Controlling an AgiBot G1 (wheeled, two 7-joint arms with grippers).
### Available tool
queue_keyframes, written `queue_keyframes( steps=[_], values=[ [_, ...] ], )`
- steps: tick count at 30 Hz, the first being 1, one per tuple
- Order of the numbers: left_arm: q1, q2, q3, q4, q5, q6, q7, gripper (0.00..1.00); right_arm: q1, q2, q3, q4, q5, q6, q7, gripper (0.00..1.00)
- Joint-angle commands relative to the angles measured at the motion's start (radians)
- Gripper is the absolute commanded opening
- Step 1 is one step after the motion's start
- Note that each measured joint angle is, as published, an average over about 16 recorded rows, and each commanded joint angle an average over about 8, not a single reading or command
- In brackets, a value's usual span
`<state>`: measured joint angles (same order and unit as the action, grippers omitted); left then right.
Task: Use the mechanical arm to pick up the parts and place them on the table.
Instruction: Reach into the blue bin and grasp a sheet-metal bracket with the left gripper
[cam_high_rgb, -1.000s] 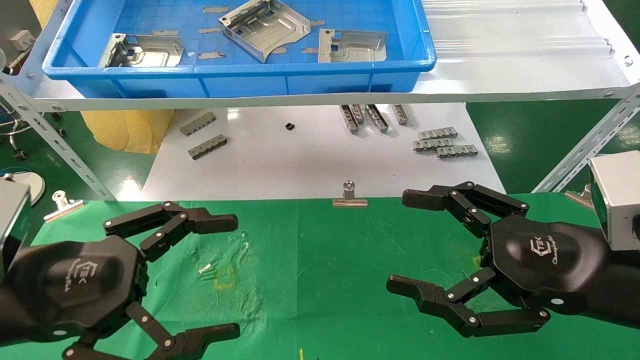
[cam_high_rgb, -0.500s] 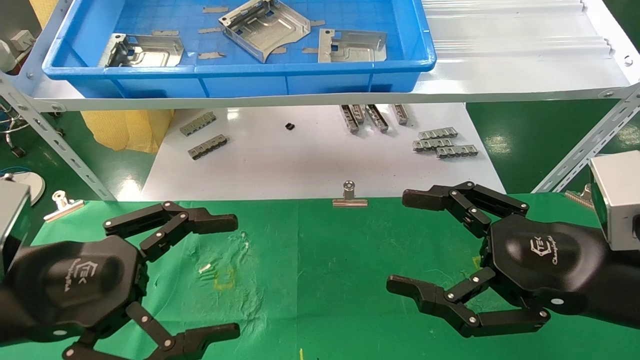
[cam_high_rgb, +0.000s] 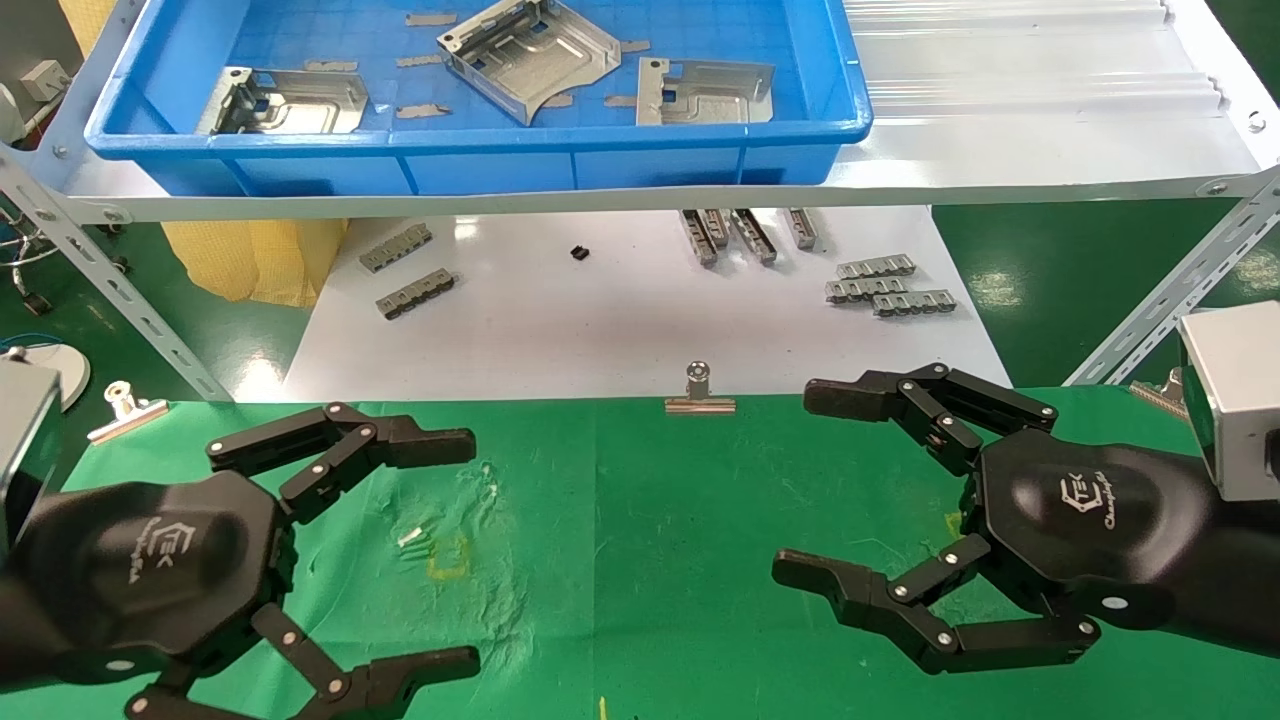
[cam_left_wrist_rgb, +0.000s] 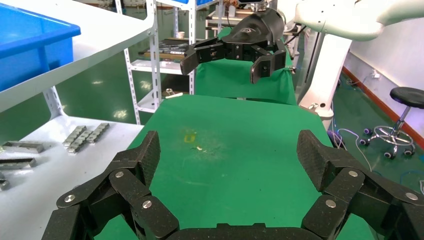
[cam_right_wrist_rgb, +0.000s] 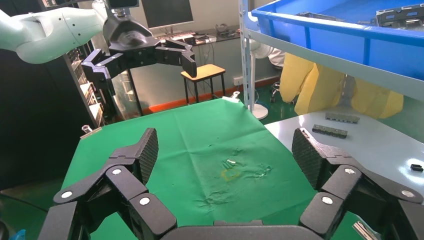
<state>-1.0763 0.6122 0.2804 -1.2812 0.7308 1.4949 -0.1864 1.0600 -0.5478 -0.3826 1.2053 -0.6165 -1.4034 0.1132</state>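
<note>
The table (cam_high_rgb: 640, 560), under creased green cloth with a faded yellow square mark (cam_high_rgb: 448, 556), carries binder clips at its far edge, one at the middle (cam_high_rgb: 699, 392) and one at the left corner (cam_high_rgb: 125, 408).

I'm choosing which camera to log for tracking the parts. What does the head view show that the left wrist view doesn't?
Of the two, only the head view shows the three parts, lying in the blue bin on the white shelf, plus the binder clip at the cloth's far edge. Only the left wrist view shows the right arm's white links and a stool beyond. Both show the green table, its faded yellow mark, the grey strips on the white board, and the open left gripper and right gripper hovering empty over the cloth.
</note>
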Motion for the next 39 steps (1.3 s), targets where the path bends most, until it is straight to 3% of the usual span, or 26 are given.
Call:
queue_keyframes(
  steps=[1, 39],
  values=[
    [0.0, 0.0, 0.0, 0.0, 0.0, 0.0, 0.0, 1.0, 0.0, 0.0, 0.0, 0.0, 0.0, 0.0, 0.0, 0.0],
    [0.0, 0.0, 0.0, 0.0, 0.0, 0.0, 0.0, 1.0, 0.0, 0.0, 0.0, 0.0, 0.0, 0.0, 0.0, 0.0]
  ],
)
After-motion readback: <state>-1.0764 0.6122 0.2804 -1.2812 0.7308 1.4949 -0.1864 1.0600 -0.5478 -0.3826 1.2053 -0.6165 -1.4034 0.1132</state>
